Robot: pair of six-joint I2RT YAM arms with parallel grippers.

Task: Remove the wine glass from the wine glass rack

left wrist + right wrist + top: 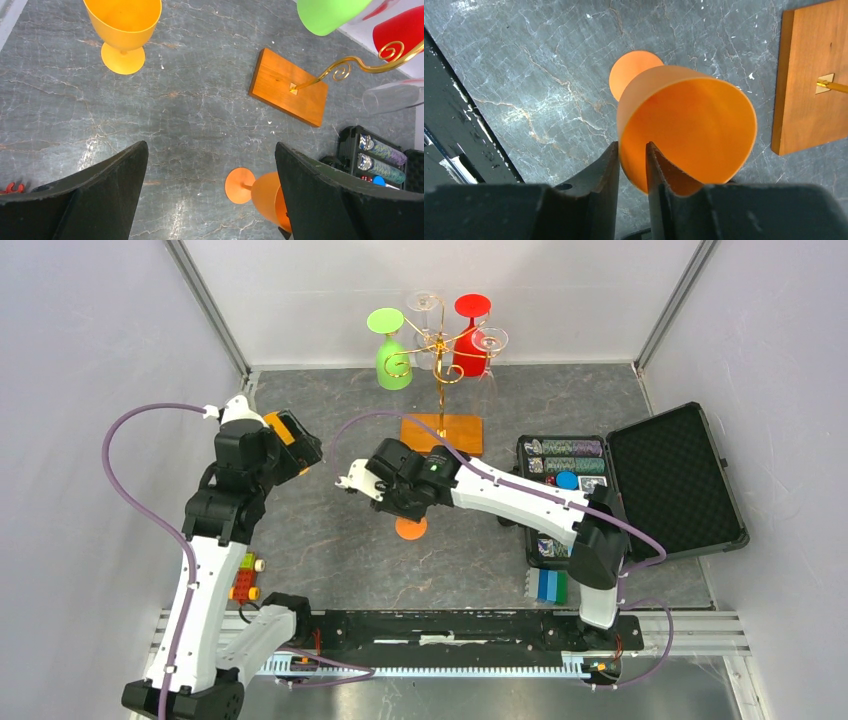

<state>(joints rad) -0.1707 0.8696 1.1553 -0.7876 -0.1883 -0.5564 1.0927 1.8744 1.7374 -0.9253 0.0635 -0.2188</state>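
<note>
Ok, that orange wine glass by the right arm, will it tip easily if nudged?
Probably: the orange wine glass has a wide bowl over a small round foot, so it looks top-heavy. It appears to be opaque plastic, so it is likely light and not fragile.

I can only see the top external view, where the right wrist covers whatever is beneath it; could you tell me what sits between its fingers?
Observer: In the right wrist view, the right gripper straddles the rim of an orange wine glass, with one finger outside the bowl and one inside.
Operator: Thank you. Is it clamped on the rim?
Observer: The glass wall is thinner than the narrow gap between the fingers. They do not pinch it.
Operator: And is the left gripper holding anything?
Observer: No. The left wrist view shows the left gripper wide open and holding nothing.
</note>
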